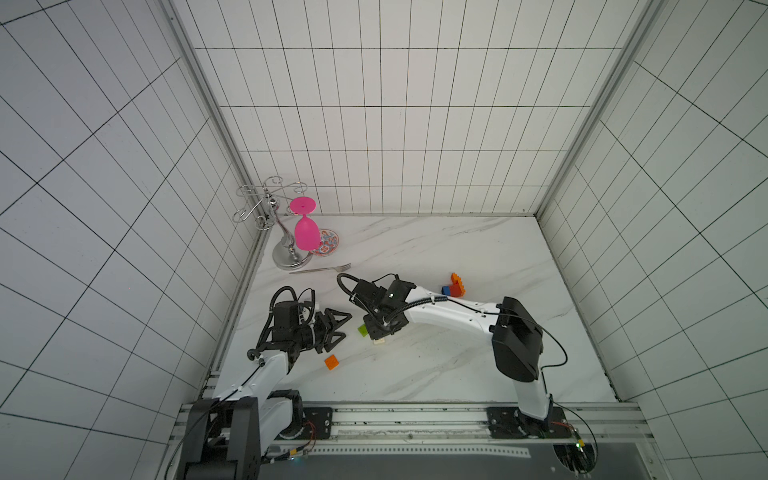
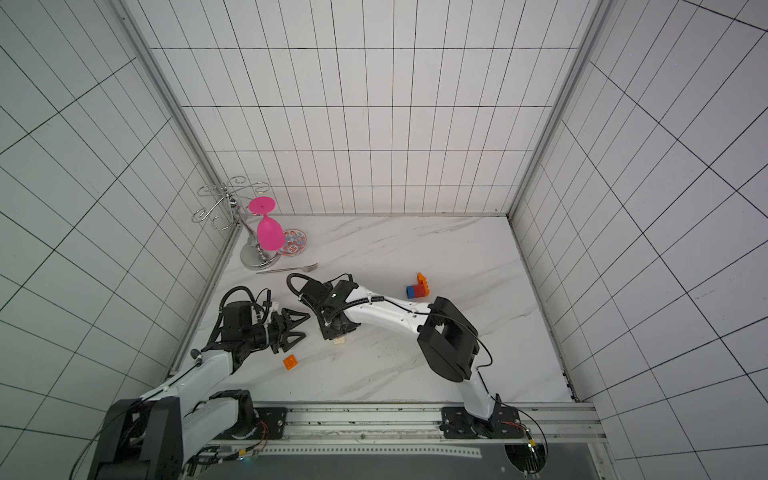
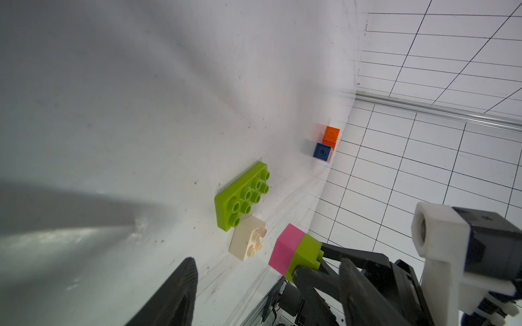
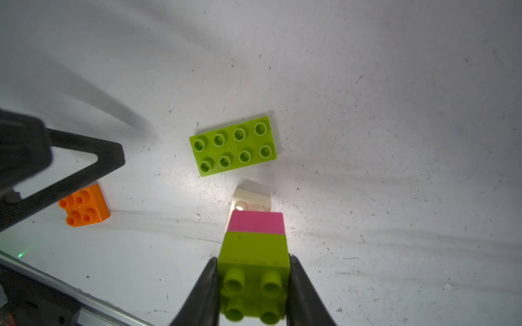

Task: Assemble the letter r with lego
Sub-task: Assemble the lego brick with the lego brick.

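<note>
Lego [image 2: 419, 289] is scattered over the marble table [image 1: 457, 365]. Nearest, on the left, a loose orange brick [image 1: 331, 362] is seen studs up, just on the near side of the left gripper [image 1: 348, 327], whose jaws are spread apart with nothing between them. Slightly farther and to the right, a cream brick [image 4: 254, 196] is laid on the table. The right gripper [image 4: 253, 279] is clamped on a lime brick [image 4: 254, 248] with a pink brick [image 4: 255, 223] joined beneath it. This pair is held just over the cream brick, and a narrow gap is shown between them in the left wrist view. A flat lime plate [image 4: 233, 145] is laid just beside the cream brick, on its far left. Farther right, a joined cluster of red, blue and orange bricks [image 1: 454, 287] is set well apart from both grippers. At the far left a fork [image 1: 322, 269] is laid, and beyond it a patterned dish [image 1: 328, 245] is partly hidden by a pink goblet [image 1: 306, 232] hung upside down from a wire rack [image 1: 270, 199]. What is held in the dish cannot be told.
</note>
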Controlling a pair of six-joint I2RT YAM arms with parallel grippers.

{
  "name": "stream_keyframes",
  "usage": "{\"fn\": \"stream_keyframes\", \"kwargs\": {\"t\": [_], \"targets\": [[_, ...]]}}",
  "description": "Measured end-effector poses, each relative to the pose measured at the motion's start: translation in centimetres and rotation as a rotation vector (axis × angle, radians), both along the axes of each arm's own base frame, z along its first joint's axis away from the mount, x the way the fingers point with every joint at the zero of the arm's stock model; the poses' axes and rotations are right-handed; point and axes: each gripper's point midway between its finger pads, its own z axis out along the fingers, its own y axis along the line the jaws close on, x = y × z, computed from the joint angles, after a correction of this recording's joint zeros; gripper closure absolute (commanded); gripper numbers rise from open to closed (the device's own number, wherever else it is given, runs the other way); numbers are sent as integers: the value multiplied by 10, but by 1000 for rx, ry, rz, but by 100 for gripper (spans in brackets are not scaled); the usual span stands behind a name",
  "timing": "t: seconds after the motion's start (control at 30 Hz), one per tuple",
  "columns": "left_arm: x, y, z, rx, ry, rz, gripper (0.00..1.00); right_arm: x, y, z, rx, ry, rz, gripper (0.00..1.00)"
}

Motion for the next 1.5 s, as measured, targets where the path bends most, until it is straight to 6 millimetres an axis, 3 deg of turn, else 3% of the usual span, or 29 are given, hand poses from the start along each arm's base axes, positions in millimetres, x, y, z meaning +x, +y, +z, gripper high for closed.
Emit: {"fn": "stream_keyframes", "kwargs": {"t": [0.43,1.5], "targets": [[-2,-2,1,-2,-17,-28,30,-2,2,-10,-15,47,-112,100],[-6,-3,-1,3,-13,-41,30,-8,7,-21,-19,110,-146,100]]}}
